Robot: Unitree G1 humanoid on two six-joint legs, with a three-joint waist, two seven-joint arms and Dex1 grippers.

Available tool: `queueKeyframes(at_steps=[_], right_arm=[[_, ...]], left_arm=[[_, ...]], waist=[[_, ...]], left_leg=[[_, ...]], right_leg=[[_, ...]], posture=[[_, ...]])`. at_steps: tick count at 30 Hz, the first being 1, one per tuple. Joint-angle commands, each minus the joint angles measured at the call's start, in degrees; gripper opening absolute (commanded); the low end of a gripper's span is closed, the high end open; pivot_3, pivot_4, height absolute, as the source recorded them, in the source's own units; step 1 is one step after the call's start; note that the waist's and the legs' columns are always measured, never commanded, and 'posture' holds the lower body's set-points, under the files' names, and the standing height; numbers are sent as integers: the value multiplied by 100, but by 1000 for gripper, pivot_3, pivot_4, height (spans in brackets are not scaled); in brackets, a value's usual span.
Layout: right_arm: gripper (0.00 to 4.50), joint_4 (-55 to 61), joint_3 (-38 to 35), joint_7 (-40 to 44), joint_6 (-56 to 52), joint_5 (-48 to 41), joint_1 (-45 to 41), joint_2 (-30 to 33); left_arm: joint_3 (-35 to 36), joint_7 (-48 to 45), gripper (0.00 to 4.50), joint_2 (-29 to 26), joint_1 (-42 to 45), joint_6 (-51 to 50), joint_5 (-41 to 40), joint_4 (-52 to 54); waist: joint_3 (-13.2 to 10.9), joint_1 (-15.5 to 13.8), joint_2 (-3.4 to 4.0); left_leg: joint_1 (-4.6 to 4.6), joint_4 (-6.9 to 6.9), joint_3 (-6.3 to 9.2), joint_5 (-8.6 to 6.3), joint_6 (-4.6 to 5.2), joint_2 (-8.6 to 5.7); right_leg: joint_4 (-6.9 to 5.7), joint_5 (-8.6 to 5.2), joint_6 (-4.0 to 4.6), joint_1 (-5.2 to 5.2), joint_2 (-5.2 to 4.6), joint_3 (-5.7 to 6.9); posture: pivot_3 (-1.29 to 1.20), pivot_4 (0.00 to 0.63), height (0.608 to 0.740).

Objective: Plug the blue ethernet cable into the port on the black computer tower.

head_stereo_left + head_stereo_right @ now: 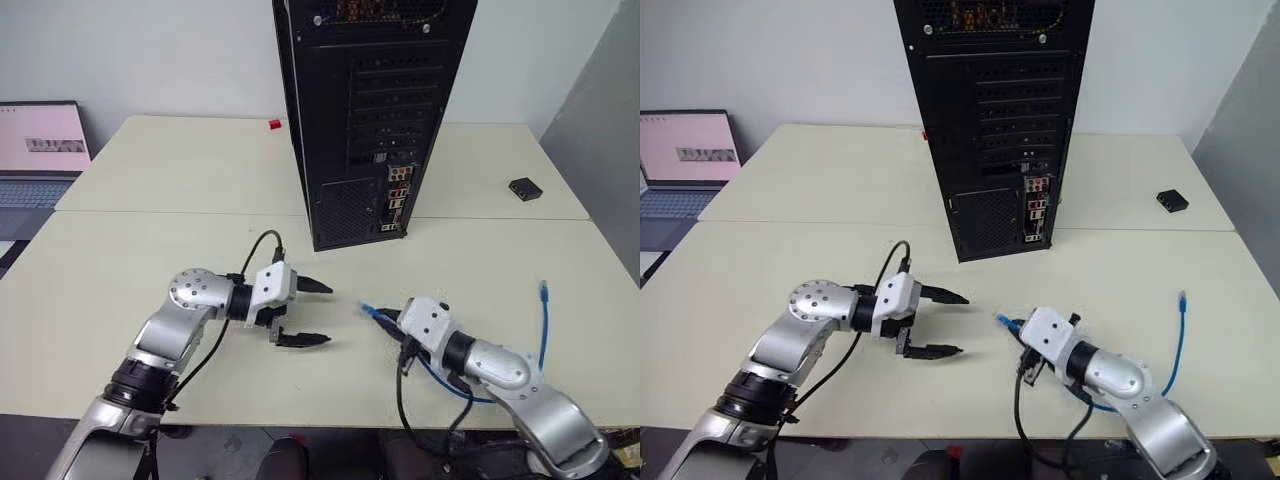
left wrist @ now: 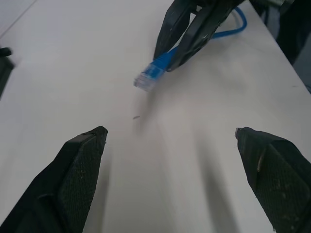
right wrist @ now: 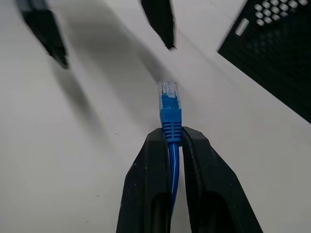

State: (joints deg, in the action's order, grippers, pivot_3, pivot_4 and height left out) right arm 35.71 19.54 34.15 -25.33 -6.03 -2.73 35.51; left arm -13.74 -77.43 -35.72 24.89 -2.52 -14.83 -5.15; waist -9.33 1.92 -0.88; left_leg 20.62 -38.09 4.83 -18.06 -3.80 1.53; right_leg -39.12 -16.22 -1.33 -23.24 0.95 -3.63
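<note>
Right gripper point(image 3: 170, 141) is pinching the blue ethernet cable point(image 3: 170, 112) behind its plug near the table's point(image 1: 150, 250) front edge, with the plug pointing toward the left gripper point(image 1: 312, 312), which is waiting, jaws spread.

The cable point(image 1: 543, 325) is bright blue, its plug point(image 3: 169, 92) clear with a blue boot. The tower point(image 1: 375, 110) is black, with a perforated grille and a strip of red, orange and blue connectors point(image 1: 398, 195). The desk point(image 1: 150, 260) is cream. Both pincers have black fingers point(image 2: 73, 165) with a fine textured pattern. A small box point(image 1: 525, 188) is black; a laptop point(image 1: 40, 140) screen glows pink.
</note>
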Motion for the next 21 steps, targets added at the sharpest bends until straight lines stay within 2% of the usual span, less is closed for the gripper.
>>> queueKeyframes(at_steps=[1, 8, 14, 18, 21], right_arm=[[88, 260, -155, 592, 174, -406, -259, 102], [78, 120, -89, 925, 182, -332, -489, 220], [77, 29, -55, 980, 158, -239, -546, 212], [74, -64, -19, 1009, 183, -131, -590, 194], [74, -91, 2, 1017, 182, -98, -604, 180]], left_arm=[[-47, -255, 4500, 143, 309, 473, 25, -269], [-152, -682, 4500, 226, 558, 652, 6, -536], [-196, -864, 4500, 215, 625, 380, -87, -316], [-203, -845, 3876, 259, 682, 262, -50, -291], [-217, -831, 3157, 277, 707, 215, -16, -291]], waist=[[0, 1, -1], [-1, -3, -1], [-1, -3, -1], [-1, -3, -1], [-1, -3, -1]], left_leg=[[0, 0, 1, 0, 0, 0], [3, -3, 1, 0, 0, -1], [3, -4, 1, 0, 0, -1], [3, -4, 2, 0, 0, -1], [3, -4, 3, 0, 0, -1]], right_leg=[[-1, 0, 0, 0, 0, 0], [0, 0, 0, 0, 0, 1], [-1, 1, 0, 0, 0, 1], [-2, 1, 0, 0, 0, 1], [-2, 1, 0, 0, 0, 2]], posture=[[0, 150, 740], [0, 150, 740], [0, 150, 740], [0, 150, 740], [0, 150, 740]])
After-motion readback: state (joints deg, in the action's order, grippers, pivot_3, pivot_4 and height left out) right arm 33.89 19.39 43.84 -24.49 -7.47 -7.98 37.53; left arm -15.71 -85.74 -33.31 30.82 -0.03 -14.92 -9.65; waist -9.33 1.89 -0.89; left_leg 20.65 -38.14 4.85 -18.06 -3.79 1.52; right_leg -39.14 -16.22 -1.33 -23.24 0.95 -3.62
